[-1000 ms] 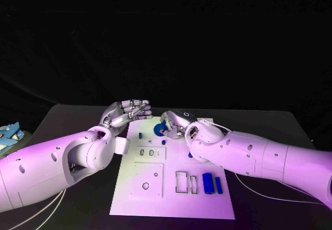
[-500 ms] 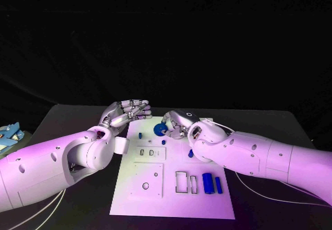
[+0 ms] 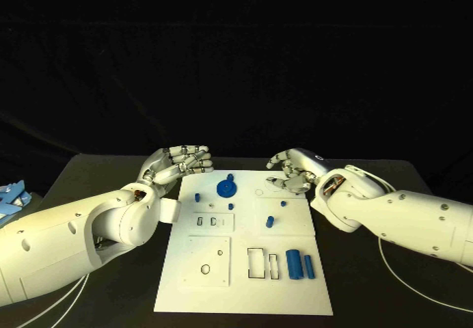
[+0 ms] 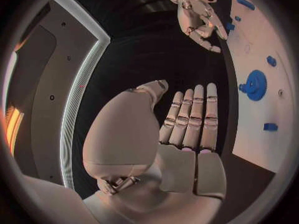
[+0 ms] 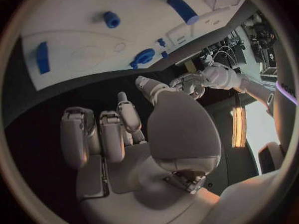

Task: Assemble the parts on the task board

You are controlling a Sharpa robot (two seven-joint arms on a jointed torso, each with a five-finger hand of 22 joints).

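Several blue parts sit on the white task board in the middle of the black table: a blue gear on its peg near the far edge, small pegs around it, and two blue cylinders lying beside the rectangular slots near the front. Those cylinders probably wait for seating. Left hand hovers off the board's far left corner, fingers held together, holding nothing. Right hand hangs over the far right edge, fingers loosely curled apart, empty, seemingly poised between picks.
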